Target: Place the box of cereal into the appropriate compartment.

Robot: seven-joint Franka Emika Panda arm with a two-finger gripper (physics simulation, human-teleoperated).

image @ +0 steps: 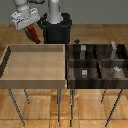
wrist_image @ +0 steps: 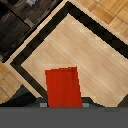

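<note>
In the exterior view my white gripper [image: 30, 30] hangs high above the far edge of the big light-wood tray [image: 35, 75], toward the exterior view's left, clenched on the small flat red box of cereal [image: 33, 35], which dangles tilted below my fingers. The dark-brown four-part bin [image: 97, 82] stands at the exterior view's right; its far section with the tall slim pale grey block [image: 114, 49] is well apart from me.

In the wrist view the red box [wrist_image: 63, 87] juts out from my grasp over the tray's pale floor [wrist_image: 85, 55].
</note>
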